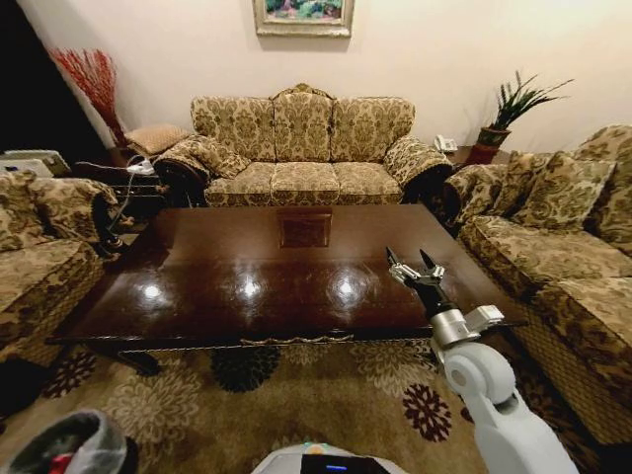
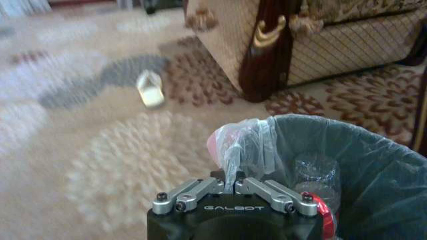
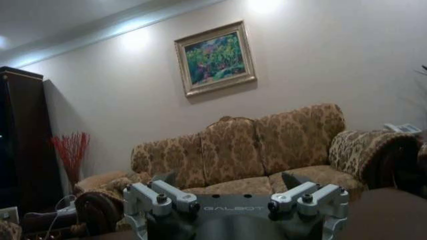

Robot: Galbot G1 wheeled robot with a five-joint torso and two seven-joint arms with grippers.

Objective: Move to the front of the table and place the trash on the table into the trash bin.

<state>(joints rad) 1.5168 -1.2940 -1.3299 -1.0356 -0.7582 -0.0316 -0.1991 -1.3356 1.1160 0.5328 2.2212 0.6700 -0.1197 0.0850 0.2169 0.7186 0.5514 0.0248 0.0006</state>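
Now left tool (image 2: 236, 186) pinching plastic-lined rim of trash bin (image 2: 373, 150)

- Table (image 1: 247, 267): dark glossy reddish-brown wood, rectangular, with a square inset panel (image 1: 304, 229) on the side away from the raised fingers of the right gripper (image 1: 415, 265); light glare spots on the top.
- Floor: patterned floral carpet (image 1: 296, 395) under the table.
- Trash bin (image 2: 373, 165): held up off the carpet, by its rim in the left gripper (image 2: 235, 182) fingertips.
- Slipper (image 2: 151, 89): lies on the carpet, well beyond the left fingers.
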